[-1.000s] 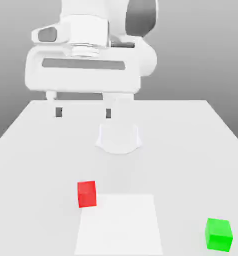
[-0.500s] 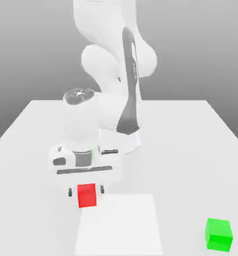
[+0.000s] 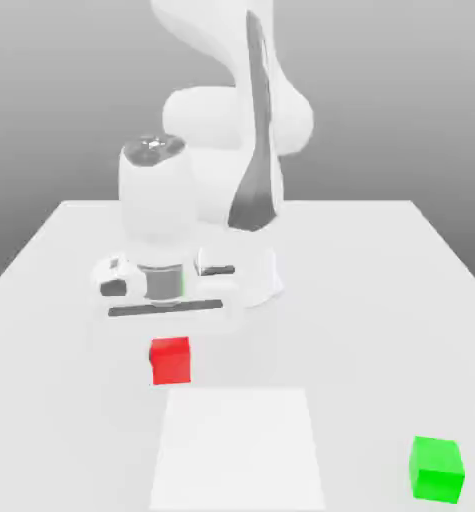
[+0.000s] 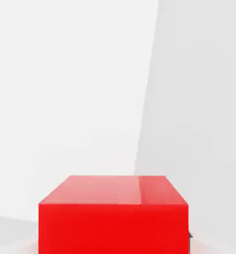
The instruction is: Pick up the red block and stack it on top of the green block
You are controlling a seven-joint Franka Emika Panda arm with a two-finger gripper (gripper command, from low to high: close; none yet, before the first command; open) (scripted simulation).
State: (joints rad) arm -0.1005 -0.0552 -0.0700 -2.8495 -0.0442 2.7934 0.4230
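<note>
— Jaws first: where do they stand?
— You have the gripper (image 3: 170, 350) pointing straight down, jaws narrow and closed on the red block (image 3: 171, 362), one at each side. In the hand view the block (image 4: 114, 216) sits close under the camera, top face level.
— And where is that block over the table (image 3: 381, 300)?
— You find it just under the hand, on the exterior view's left half, nearer the front edge than the back. It hangs beside the far left corner of the paler square (image 3: 238, 450) marked on the table.
— Green block?
— Your green block (image 3: 437, 468) rests flat by the table's front corner at the exterior view's right, well apart from the red one, with the paler square between them.
</note>
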